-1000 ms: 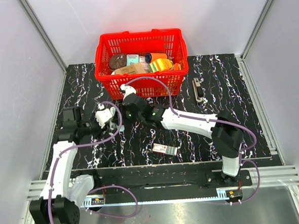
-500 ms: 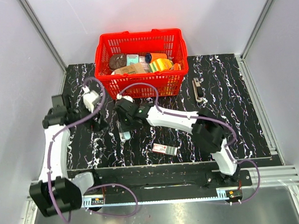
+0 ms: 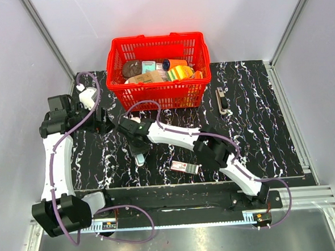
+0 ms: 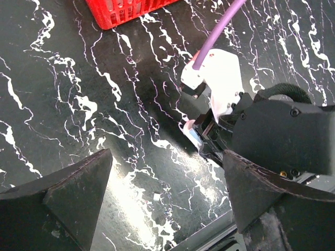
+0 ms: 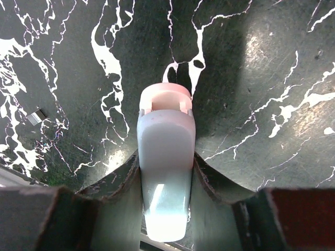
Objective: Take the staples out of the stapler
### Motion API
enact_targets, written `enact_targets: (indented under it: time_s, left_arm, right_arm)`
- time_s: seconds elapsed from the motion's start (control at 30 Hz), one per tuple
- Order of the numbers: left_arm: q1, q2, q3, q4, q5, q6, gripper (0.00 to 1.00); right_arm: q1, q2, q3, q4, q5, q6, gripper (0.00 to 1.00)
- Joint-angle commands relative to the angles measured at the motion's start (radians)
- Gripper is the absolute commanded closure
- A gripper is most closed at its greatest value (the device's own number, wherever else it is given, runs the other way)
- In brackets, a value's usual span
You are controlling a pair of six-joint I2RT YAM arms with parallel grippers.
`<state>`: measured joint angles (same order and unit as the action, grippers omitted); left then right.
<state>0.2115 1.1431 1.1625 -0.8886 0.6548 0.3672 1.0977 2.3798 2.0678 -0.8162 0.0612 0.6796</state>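
Observation:
The small light-blue stapler (image 5: 165,136) with a whitish-pink end sits between my right gripper's (image 5: 166,183) fingers, which are shut on its sides. It is low over the black marbled table. In the top view the right gripper (image 3: 137,145) reaches to the left of centre with the stapler (image 3: 140,157) pointing toward the front edge. My left gripper (image 4: 167,209) is open and empty, and it looks at the right gripper and the stapler's tip (image 4: 189,130). In the top view the left gripper (image 3: 102,121) is at the left, apart from the stapler.
A red basket (image 3: 154,98) full of goods stands at the back centre. A flat white-and-red box (image 3: 185,167) lies near the front edge. A dark slim object (image 3: 222,99) lies at the back right. A tiny silvery piece (image 4: 153,197) lies on the table; it also shows in the right wrist view (image 5: 35,117).
My right gripper has carried the stapler left and toward the front edge. My left arm has pulled back to the left and away from the stapler.

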Motion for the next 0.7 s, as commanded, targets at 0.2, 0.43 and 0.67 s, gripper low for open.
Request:
enact_targets:
  time_s: [0.2,0.43,0.67]
  left_arm:
    - [0.002,-0.033,0.069,0.008,-0.047,-0.074,0.02]
    - [0.002,-0.031,0.062,0.007,-0.075,-0.074,0.01]
    - [0.002,-0.035,0.124,-0.041,-0.090,-0.047,0.01]
  right_arm:
    - [0.028,-0.031,0.052,-0.067,0.019,-0.008,0.32]
    - [0.013,-0.230,-0.003,-0.107,0.153,-0.067,0.21]
    - [-0.154,-0.589,-0.294,-0.032,0.342,-0.138,0.12]
